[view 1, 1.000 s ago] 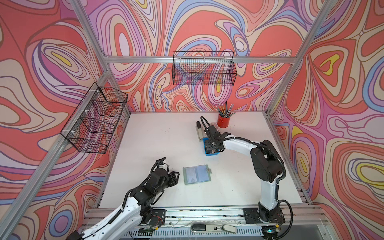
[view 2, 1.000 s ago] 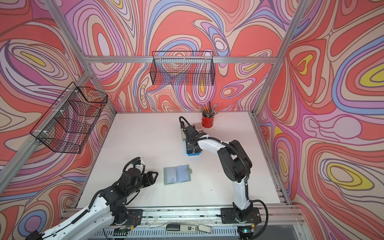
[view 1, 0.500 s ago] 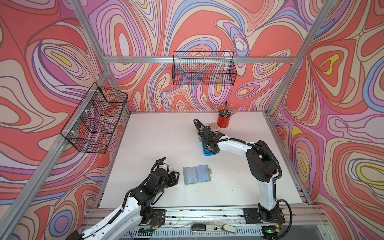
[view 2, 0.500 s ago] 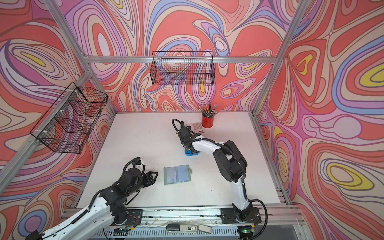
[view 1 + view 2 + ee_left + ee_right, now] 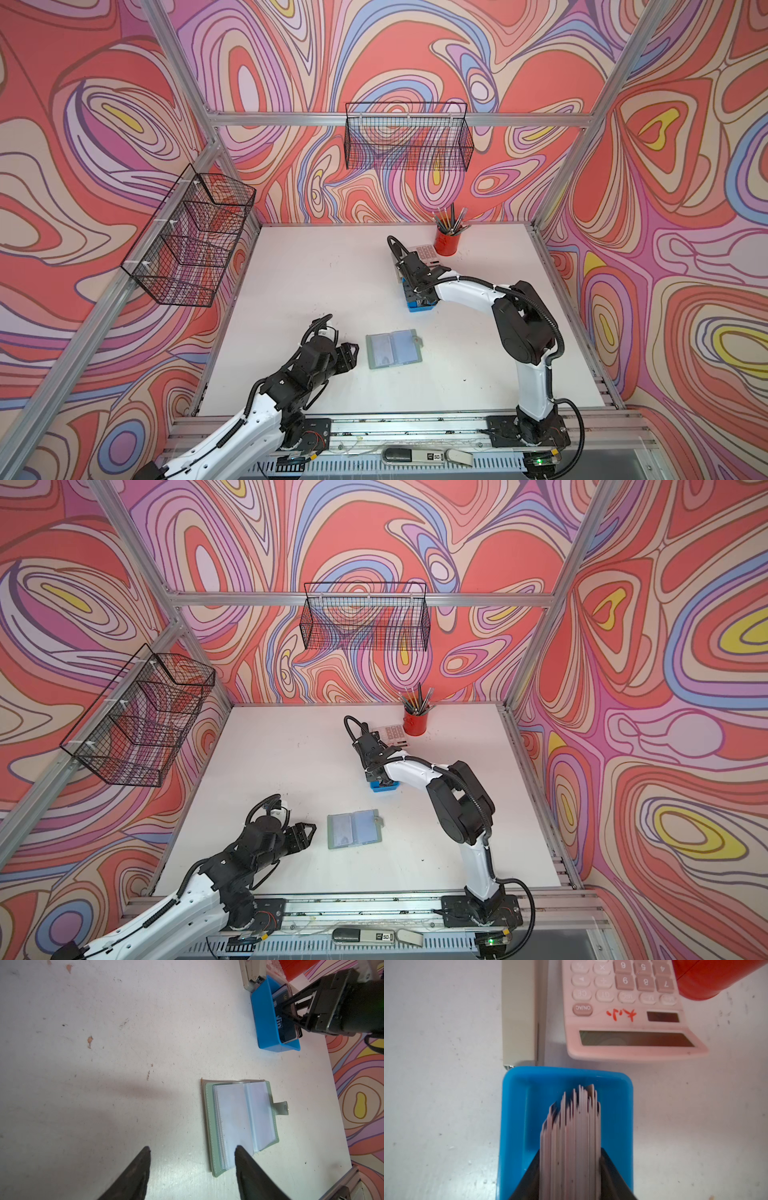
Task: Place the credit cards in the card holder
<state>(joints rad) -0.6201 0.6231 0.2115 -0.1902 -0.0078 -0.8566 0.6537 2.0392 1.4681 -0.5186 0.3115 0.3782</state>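
Note:
The credit cards (image 5: 571,1126) stand on edge as a packed stack in a small blue tray (image 5: 517,1105); the outermost card (image 5: 285,1026) is dark with white lettering. My right gripper (image 5: 570,1150) reaches down into the tray (image 5: 419,308), and both fingers press against the sides of the stack. The sage-green card holder (image 5: 392,348) (image 5: 353,828) lies open and flat near the table's front middle, with its clear sleeves (image 5: 239,1122) facing up. My left gripper (image 5: 352,354) (image 5: 192,1149) hovers open just left of the holder, holding nothing.
A pale pink calculator (image 5: 623,1022) and a beige stapler (image 5: 519,1012) lie just behind the tray. A red cup of pencils (image 5: 446,243) stands at the back. Wire baskets (image 5: 407,141) (image 5: 191,237) hang on the back and left walls.
The right gripper shifted slightly left over the tray and its jaws closed in on the card stack. The left arm and the card holder have not moved.

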